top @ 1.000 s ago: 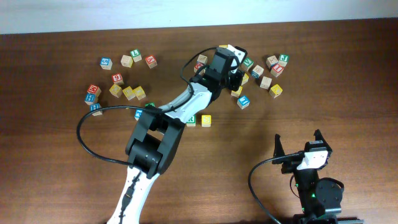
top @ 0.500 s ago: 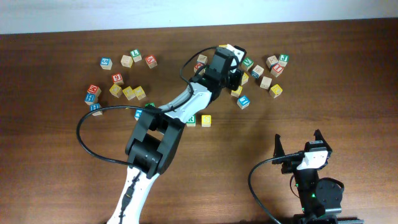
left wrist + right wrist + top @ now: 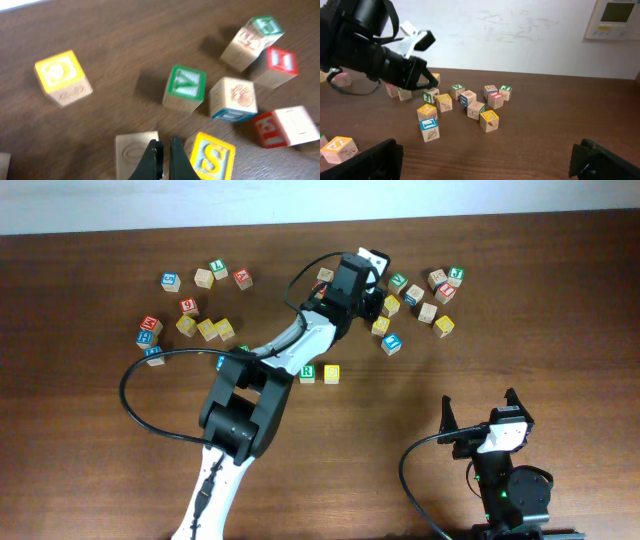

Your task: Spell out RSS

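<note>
while shut, left gripper (image 3: 163,159) hovers beside yellow s cube (image 3: 212,155)

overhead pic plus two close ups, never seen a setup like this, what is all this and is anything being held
These are two robot arms at a wooden table, each ending in a two-finger gripper. The overhead picture looks straight down. The other two come from small cameras on the wrists, so each looks along its own fingers.

Scattered on the table are small wooden letter cubes. Near the middle, a green R cube and a yellow S cube sit side by side.

The left gripper is stretched out over the far cluster of cubes, its fingers shut together with nothing between them. Its tips point down between a plain-faced cube and another yellow S cube; whether they touch either is hard to tell.

The right gripper waits near the table's front edge, open and empty.
</note>
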Available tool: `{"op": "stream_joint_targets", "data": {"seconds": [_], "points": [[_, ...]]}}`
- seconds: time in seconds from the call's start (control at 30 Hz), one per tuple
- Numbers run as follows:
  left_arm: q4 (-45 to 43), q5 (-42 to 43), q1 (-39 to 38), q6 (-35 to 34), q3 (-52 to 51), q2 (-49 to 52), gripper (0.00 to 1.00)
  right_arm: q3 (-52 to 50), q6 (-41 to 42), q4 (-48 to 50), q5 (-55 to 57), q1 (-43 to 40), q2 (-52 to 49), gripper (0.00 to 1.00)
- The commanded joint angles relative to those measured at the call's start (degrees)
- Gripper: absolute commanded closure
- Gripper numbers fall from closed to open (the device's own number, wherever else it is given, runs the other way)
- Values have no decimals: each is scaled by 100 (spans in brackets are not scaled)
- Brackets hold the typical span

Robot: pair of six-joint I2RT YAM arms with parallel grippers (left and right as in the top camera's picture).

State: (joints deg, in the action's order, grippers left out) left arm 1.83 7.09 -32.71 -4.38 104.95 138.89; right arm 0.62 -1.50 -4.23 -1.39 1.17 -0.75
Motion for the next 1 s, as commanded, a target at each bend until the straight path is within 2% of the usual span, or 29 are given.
{"op": "stream_joint_targets", "data": {"seconds": [0.0,0.17,0.33,0.6,0.8,0.97], "points": [[-308,925,13,-216,57,87,100,-31,24,-26,11,33,2,2],[-11,896,11,-457,55,90,100,-31,24,-28,11,33,2,2],[321,264,9,-459,52,114,100,-31,24,-26,11,33,2,2],[297,186,26,-455,52,411,100,-31,24,-26,11,33,2,2],[35,-804,26,-315,55,439,99,-31,22,-28,11,33,2,2],[42,-887,50,-240,144,422,99,-31,24,-28,11,33,2,2]]}}
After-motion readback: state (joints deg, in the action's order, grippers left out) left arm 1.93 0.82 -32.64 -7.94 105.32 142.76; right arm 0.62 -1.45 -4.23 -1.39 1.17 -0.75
